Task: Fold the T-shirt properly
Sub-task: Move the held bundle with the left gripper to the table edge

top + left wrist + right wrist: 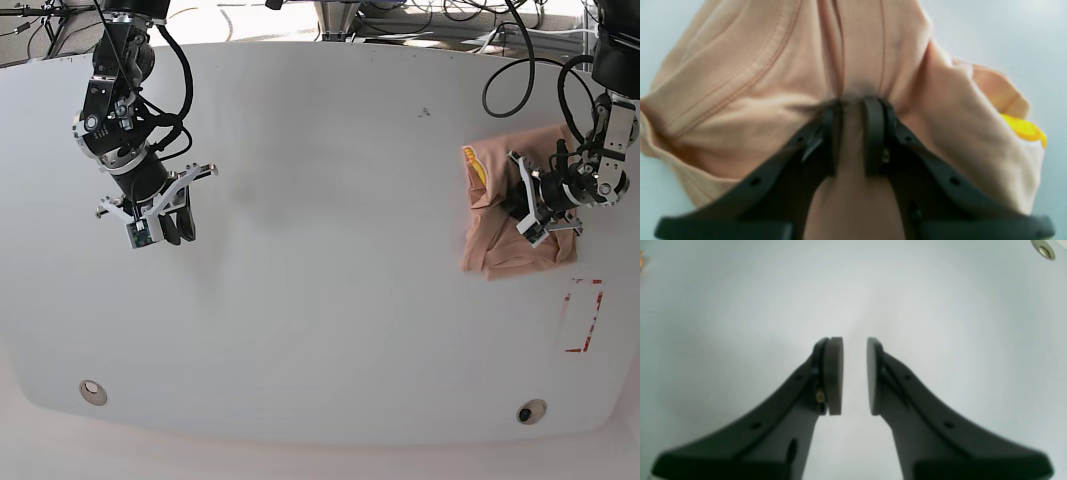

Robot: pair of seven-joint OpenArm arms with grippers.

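Observation:
The salmon-pink T-shirt (497, 245) lies bunched and partly folded at the right side of the white table (330, 250). In the left wrist view the T-shirt (750, 96) fills the frame, with stitched hems showing and a bit of the yellow emblem (1023, 130) at its right edge. My left gripper (853, 101) is shut on a fold of the T-shirt, with cloth pinched between the pads; it also shows in the base view (522, 205). My right gripper (854, 373) is narrowly open and empty over bare table, far left in the base view (177, 232).
A red dashed rectangle mark (583, 315) is on the table just below and right of the shirt. Round holes sit near the front edge (92, 391) (530, 411); one shows in the right wrist view (1044, 250). Cables (520, 60) hang at the back.

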